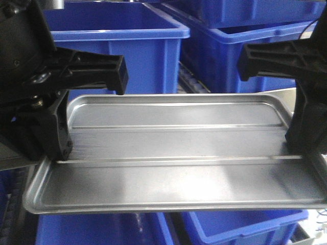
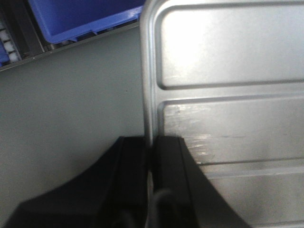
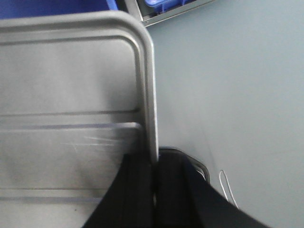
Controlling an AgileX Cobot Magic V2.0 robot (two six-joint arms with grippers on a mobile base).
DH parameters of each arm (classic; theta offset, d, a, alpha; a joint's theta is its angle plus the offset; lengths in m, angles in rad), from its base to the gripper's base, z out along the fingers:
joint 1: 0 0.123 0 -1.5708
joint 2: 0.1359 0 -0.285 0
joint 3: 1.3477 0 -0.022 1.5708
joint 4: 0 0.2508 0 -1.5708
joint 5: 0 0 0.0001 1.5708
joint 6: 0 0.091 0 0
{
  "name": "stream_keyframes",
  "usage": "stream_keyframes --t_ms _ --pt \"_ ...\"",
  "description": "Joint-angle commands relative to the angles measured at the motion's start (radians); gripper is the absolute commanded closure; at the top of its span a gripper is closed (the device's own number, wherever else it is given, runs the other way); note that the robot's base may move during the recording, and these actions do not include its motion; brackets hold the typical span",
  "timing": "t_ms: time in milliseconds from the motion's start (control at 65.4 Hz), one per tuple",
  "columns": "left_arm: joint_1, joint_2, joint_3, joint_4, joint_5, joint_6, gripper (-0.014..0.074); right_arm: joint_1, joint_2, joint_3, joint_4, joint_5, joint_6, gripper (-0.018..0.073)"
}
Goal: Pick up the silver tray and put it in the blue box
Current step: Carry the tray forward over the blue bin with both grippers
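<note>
The silver tray [image 1: 173,153] hangs in the air across the front view, held level by both arms, its two long ridges running left to right. My left gripper [image 1: 59,150] is shut on the tray's left rim; in the left wrist view [image 2: 151,145] its black fingers pinch the rim from both sides. My right gripper [image 1: 299,148] is shut on the tray's right rim, as the right wrist view [image 3: 154,164] shows. A blue box [image 1: 117,46] stands open just behind the tray. The tray also fills about half of the left wrist view [image 2: 228,95] and of the right wrist view [image 3: 71,118].
More blue boxes are stacked at the back right [image 1: 240,41] and below the tray [image 1: 240,227]. A grey worktop [image 2: 71,128] lies beneath. A blue box corner [image 2: 80,19] and a roller rail [image 2: 9,45] show at the upper left of the left wrist view.
</note>
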Motion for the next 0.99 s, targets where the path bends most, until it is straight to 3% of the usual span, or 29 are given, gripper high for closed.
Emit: stream_keyframes --t_ms 0,978 --pt "-0.006 -0.033 -0.024 0.022 0.0 -0.002 0.0603 -0.001 -0.019 -0.024 -0.043 -0.025 0.0 0.0491" --pt "-0.006 -0.033 -0.024 0.022 0.0 -0.002 0.0603 -0.001 -0.019 -0.024 -0.043 -0.025 0.0 0.0491"
